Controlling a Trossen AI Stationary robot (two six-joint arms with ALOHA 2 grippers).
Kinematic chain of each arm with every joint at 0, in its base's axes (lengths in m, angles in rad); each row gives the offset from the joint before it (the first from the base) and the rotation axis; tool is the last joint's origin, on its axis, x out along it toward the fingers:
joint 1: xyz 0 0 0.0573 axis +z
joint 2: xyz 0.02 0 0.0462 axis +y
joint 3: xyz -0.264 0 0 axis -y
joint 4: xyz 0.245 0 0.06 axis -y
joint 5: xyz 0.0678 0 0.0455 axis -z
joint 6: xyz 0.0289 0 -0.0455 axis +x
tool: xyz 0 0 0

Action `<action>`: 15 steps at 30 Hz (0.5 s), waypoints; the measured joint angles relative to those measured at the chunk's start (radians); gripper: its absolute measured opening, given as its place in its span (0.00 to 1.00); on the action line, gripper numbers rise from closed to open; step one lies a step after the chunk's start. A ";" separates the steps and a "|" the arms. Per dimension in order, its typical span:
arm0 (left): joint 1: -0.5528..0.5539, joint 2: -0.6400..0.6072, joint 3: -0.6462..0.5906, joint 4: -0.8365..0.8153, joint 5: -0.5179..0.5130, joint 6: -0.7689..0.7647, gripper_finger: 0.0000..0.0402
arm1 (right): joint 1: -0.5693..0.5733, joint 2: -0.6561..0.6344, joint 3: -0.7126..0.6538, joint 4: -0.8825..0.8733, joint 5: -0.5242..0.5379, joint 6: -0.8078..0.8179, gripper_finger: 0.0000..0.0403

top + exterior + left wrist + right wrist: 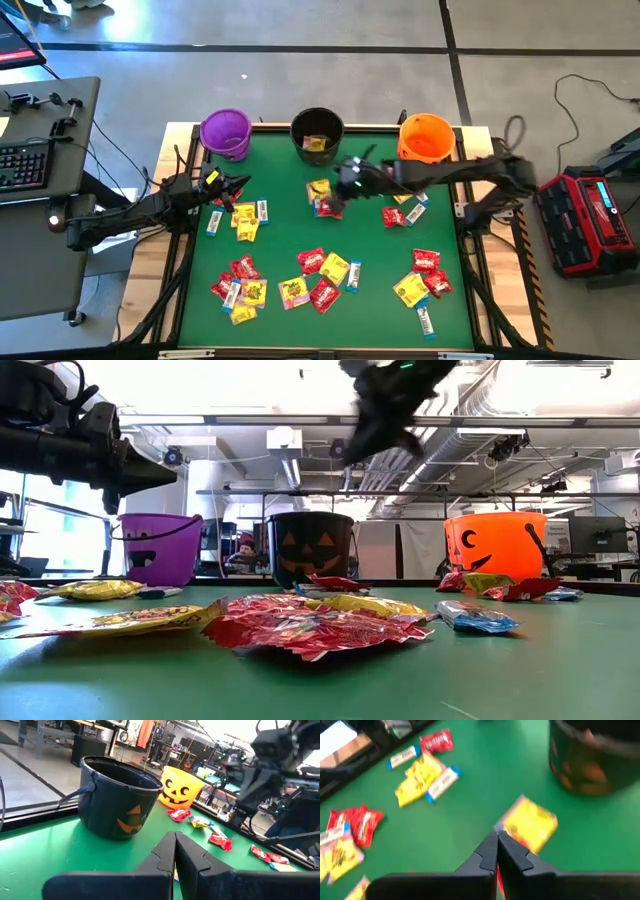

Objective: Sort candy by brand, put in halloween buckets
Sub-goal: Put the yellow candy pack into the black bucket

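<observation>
Jaws on both arms pressed shut, empty — green table (pixel 290 235) strewn with candy (pixel 322 277).

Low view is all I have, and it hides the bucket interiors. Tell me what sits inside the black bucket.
Observer: From above, the black bucket holds at least one yellow packet.
Operator: Give me the orange bucket too.
Observer: The orange bucket shows no candy inside in the high view.
Operator: Now place the right gripper for me.
Observer: The right gripper hangs in front of the black bucket with its jaws shut. A loose yellow packet lies on the table just ahead of it.
</observation>
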 joint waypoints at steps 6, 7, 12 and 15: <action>0.000 0.000 0.000 0.000 0.000 -0.001 0.00 | 0.121 -0.214 -0.230 -0.001 0.078 0.075 0.00; 0.000 0.000 0.000 0.000 0.000 -0.001 0.00 | 0.147 -0.240 -0.259 -0.002 0.100 0.067 0.00; 0.000 0.000 0.000 0.001 0.000 -0.001 0.00 | 0.249 -0.315 -0.376 -0.008 0.035 0.089 0.00; 0.000 0.000 0.000 0.001 -0.004 -0.002 0.00 | 0.294 -0.318 -0.417 -0.013 -0.152 0.173 0.02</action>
